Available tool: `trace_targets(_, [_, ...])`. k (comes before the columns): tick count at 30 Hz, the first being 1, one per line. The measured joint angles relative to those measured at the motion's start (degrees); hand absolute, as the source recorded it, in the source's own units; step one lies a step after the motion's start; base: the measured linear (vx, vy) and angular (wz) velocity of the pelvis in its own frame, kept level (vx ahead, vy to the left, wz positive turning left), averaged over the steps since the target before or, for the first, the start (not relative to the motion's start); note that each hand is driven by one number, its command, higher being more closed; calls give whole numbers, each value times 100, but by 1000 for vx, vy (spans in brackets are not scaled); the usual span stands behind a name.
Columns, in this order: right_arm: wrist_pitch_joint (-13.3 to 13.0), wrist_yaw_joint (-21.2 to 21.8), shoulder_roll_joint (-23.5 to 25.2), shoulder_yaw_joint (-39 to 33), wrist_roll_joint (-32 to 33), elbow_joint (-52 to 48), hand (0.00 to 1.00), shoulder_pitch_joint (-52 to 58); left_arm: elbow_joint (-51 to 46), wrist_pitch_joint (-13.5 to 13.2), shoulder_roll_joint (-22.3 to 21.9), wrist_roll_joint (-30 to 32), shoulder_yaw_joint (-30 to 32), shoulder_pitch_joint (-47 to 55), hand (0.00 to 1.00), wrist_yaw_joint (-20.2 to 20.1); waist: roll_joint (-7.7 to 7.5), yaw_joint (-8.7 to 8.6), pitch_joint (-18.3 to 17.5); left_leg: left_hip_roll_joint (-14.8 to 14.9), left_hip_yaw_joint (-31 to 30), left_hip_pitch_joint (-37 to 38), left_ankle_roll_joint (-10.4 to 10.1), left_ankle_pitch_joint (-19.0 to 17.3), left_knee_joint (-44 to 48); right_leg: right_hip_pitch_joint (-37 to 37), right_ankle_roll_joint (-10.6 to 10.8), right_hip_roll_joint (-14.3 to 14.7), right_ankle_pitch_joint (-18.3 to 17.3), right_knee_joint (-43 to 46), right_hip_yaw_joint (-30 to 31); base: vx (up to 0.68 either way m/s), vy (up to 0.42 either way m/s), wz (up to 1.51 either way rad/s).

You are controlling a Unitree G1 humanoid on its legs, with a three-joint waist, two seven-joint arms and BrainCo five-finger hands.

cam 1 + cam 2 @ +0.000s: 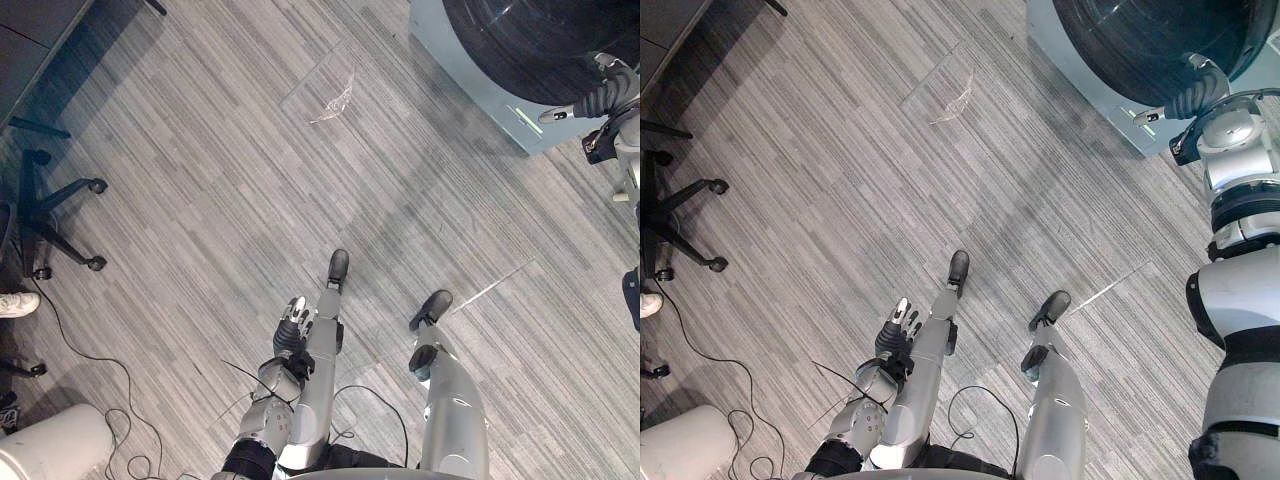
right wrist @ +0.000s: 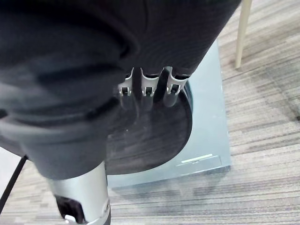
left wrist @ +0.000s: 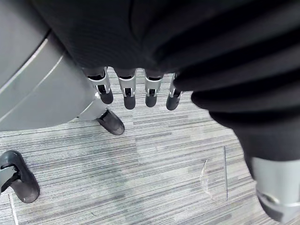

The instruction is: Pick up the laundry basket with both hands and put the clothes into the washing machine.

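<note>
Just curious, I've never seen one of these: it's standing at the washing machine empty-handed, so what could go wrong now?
Its right hand hovers close to the rim of the washing machine and might knock it. The left hand hangs open and empty, so nothing may get loaded. Turning away, it could bump the office chair.
</note>
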Motion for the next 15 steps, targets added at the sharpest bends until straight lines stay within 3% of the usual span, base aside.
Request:
trace_targets(3, [-1,-175,-1,-29,47,153,0,-57,-12,-4,-1,-20,1,0,0,12,0,65,0,23,-34,4,-1,0,-3,46,2,34,11,-59,-36,22,-64,4])
trace_targets(6, [-6,-736,2,-475,-87,155,0,-107,-13,-5,-1,-42,8,-13,0,74,0,85,0,27,-44,25,-24,16,-17,71,2,39,10,-64,-44,24,-59,2])
trace_targets(11, [313,-1489,81,-1629,-115,286,0,-99,-21,19,-18,-170,102,-162,0,378,-7,43,-3,54,-26,80,-24,16,-71,102,4,57,9,-63,-48,16,-58,-1])
trace_targets(15, [356,-1944,213,-2525,17,239,0,-100,-32,39,-29,-182,223,-222,0,540,-46,-59,-2,86,-27,92,-50,35,-114,105,4,88,9,-66,-61,6,-63,0])
